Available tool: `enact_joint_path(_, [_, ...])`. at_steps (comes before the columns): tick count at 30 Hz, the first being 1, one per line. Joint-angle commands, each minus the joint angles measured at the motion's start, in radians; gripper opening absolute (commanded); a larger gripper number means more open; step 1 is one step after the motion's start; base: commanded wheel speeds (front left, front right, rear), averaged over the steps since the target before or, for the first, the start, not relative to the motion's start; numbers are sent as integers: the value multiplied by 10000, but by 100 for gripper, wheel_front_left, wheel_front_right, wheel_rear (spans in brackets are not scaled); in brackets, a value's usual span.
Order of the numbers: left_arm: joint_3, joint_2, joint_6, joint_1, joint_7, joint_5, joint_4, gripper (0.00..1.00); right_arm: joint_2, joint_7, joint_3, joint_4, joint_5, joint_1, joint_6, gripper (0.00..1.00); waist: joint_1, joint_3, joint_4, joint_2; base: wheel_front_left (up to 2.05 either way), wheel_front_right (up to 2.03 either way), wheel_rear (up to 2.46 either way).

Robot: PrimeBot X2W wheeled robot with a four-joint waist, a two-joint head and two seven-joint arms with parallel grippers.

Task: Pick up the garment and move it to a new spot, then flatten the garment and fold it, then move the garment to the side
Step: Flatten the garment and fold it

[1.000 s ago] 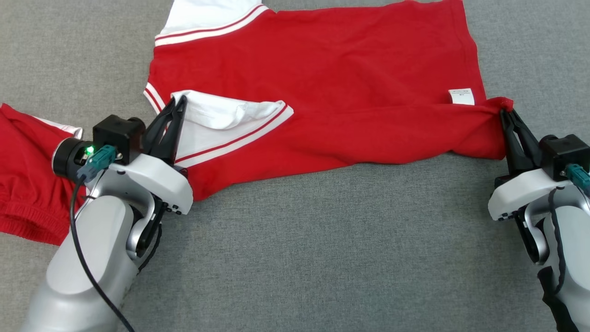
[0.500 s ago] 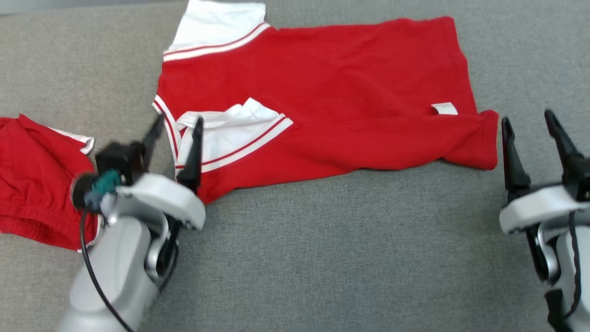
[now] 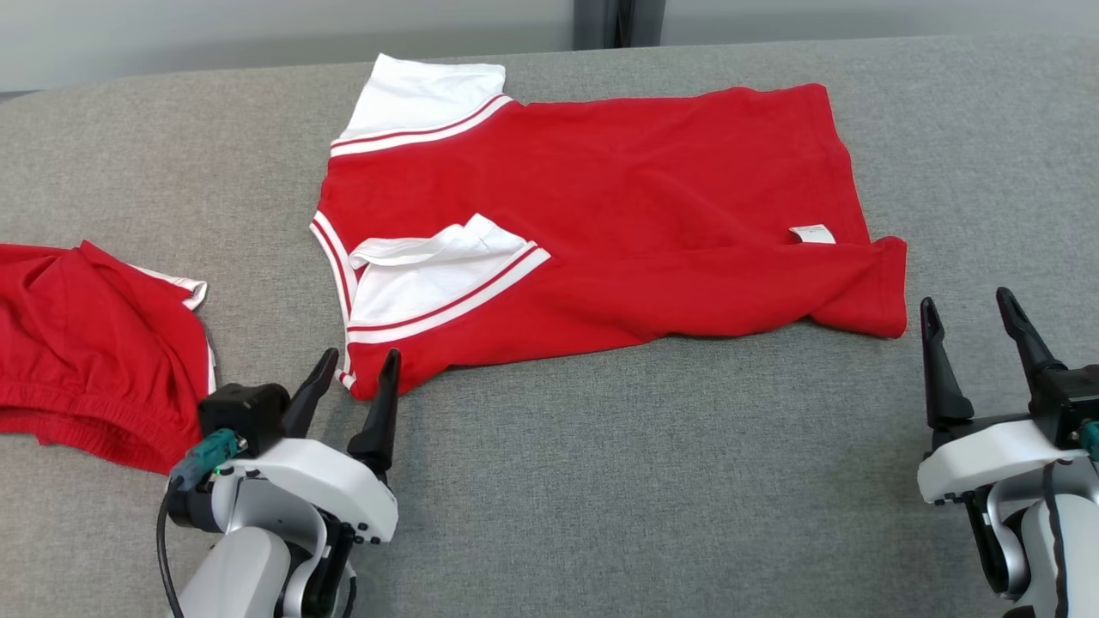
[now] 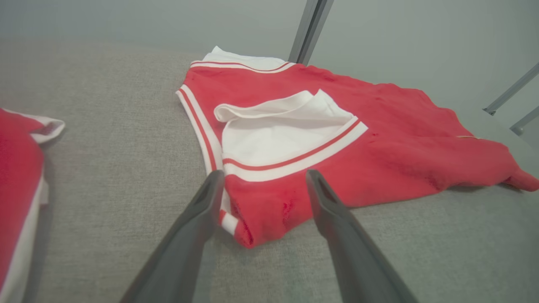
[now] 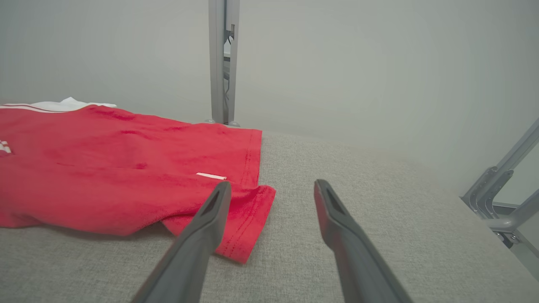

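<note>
A grey fabric-covered surface (image 3: 601, 481) stretches across the scene, with a pale wall (image 5: 358, 63) and a grey metal post (image 5: 221, 63) behind it. A red shirt (image 3: 618, 197) with white, red-striped sleeves lies spread on the surface, its near side folded over onto the rest.

The left gripper (image 3: 361, 354) sits low at the near left, its two dark fingers parted and holding nothing. The shirt's nearest corner, at the striped side edge, lies just ahead of the fingertips and between them in the left wrist view. Whether it touches them cannot be told. Beyond that corner, further along the line of the fingers, a white sleeve (image 3: 429, 279) lies folded over the red cloth. To the outer side of the left gripper, a second red garment (image 3: 77, 343) with white trim lies bunched, apart from the shirt.

The right gripper (image 3: 966, 298) sits at the near right, fingers also spread wide and empty. The shirt's hemmed corner (image 3: 884, 292) lies just ahead of it and to its inner side, not touching. A small white label (image 3: 812, 233) shows on the red cloth beyond that corner.
</note>
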Motion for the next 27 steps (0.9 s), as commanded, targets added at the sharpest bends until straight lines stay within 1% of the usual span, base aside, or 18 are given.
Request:
enact_joint_path(1, [37, 104, 65, -24, 102, -32, -37, 100, -50, -12, 62, -57, -47, 59, 0, 100, 0, 9, -18, 0, 0, 0, 0])
enact_joint_path(5, [98, 222, 304, -533, 442, 73, 185, 100, -89, -12, 244, -65, -36, -141, 0, 100, 0, 105, -96, 0, 0, 0, 0])
enact_joint_path(7, [81, 214, 440, -747, 790, 55, 365, 100, -128, -12, 339, -74, -13, -195, 0, 100, 0, 170, -168, 0, 0, 0, 0])
enact_joint_path(8, [68, 265, 589, -975, 1094, 99, 515, 100, -165, -12, 389, -67, 11, -232, 0, 100, 0, 235, -262, 0, 0, 0, 0])
enact_joint_path(10, [35, 313, 735, -1143, 1442, 130, 682, 93, -159, -12, 393, -61, -19, -193, 0, 100, 0, 276, -356, 0, 0, 0, 0])
enact_joint_path(11, [39, 334, 834, -1179, 1616, 138, 772, 85, -168, -12, 389, -46, -21, -192, 0, 100, 0, 289, -403, 0, 0, 0, 0])
enact_joint_path(12, [2, 384, 936, -1197, 1781, 181, 873, 82, -177, -12, 392, -28, -7, -203, 0, 100, 0, 290, -454, 0, 0, 0, 0])
enact_joint_path(13, [11, 416, 1040, -1199, 1901, 181, 909, 73, -170, -12, 405, -19, -2, -200, 0, 100, 0, 290, -502, 0, 0, 0, 0])
enact_joint_path(14, [-6, 454, 1110, -1204, 1969, 230, 892, 68, -164, -12, 395, -17, 1, -192, 0, 100, 0, 292, -534, 0, 0, 0, 0])
enact_joint_path(15, [-12, 483, 1166, -1190, 2015, 240, 857, 46, -166, -12, 387, -17, 7, -180, 0, 100, 0, 288, -557, 0, 0, 0, 0])
enact_joint_path(16, [-19, 510, 1219, -1135, 2055, 259, 809, 19, -163, -12, 370, -12, 11, -171, 0, 100, 0, 279, -576, 0, 0, 0, 0])
enact_joint_path(17, [-30, 521, 1221, -1075, 2042, 252, 725, 0, -158, -12, 359, -9, 17, -162, 0, 100, 0, 269, -586, 0, 0, 0, 0])
enact_joint_path(23, [-104, 541, 1244, -521, 2010, 118, -176, 0, -113, -12, 358, 85, 58, -51, 0, 100, 0, 186, -440, 0, 0, 0, 0])
enact_joint_path(27, [-6, 595, 1383, -33, 1897, 20, -1001, 0, -137, -11, 554, 652, 439, -86, 0, 100, 0, 95, -183, 0, 0, 0, 0])
